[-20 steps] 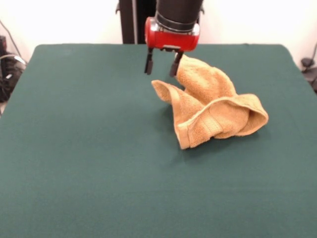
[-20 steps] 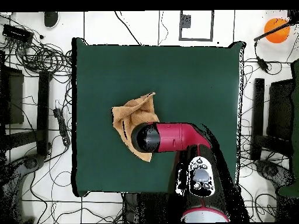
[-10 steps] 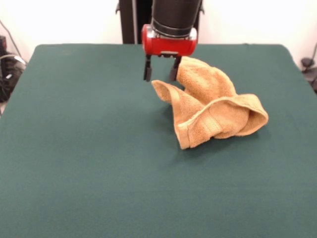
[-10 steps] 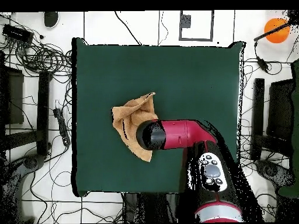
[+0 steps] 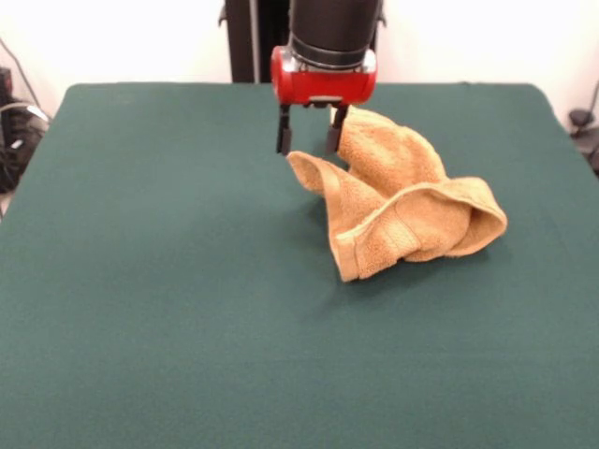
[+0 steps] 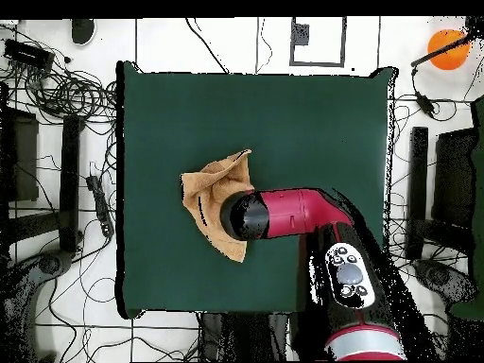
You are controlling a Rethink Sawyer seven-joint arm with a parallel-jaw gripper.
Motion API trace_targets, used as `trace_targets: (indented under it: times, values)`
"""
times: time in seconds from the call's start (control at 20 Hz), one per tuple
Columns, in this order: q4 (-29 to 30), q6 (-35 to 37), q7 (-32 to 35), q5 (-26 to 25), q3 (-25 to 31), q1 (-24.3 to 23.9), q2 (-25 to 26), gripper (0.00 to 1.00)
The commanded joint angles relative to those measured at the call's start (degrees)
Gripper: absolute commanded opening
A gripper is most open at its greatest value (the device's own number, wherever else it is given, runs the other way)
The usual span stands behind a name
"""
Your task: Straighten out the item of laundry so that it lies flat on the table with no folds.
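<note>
from the front, my pincer (image 5: 307,140) hangs with its two fingers spread, empty, at the far left corner of the towel (image 5: 402,201), one finger beside the raised hump. the towel sits crumpled on the table (image 5: 168,309), rising in folds with a hemmed edge curling along its near side. from overhead my arm (image 6: 293,215) covers the pincer and part of the towel (image 6: 210,194), which lies left of the table's (image 6: 312,123) centre.
</note>
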Motion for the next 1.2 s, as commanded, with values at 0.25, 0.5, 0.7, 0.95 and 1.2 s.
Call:
trace_targets:
  times: [0.25,0.5,0.7,0.95,1.2]
  values:
    - [-1.3,7.9,-12.6,-4.2,10.1,-0.8,0.8,1.00]
    - [-1.6,7.8,-10.8,-4.5,11.1,-1.6,1.2,1.00]
    - [-2.1,5.9,-7.2,-4.5,11.0,-2.0,2.4,1.00]
    - [-2.6,4.2,-6.1,-5.3,10.7,-1.9,3.3,1.00]
    - [-3.0,4.1,-5.2,-5.3,10.1,-1.6,4.4,1.00]
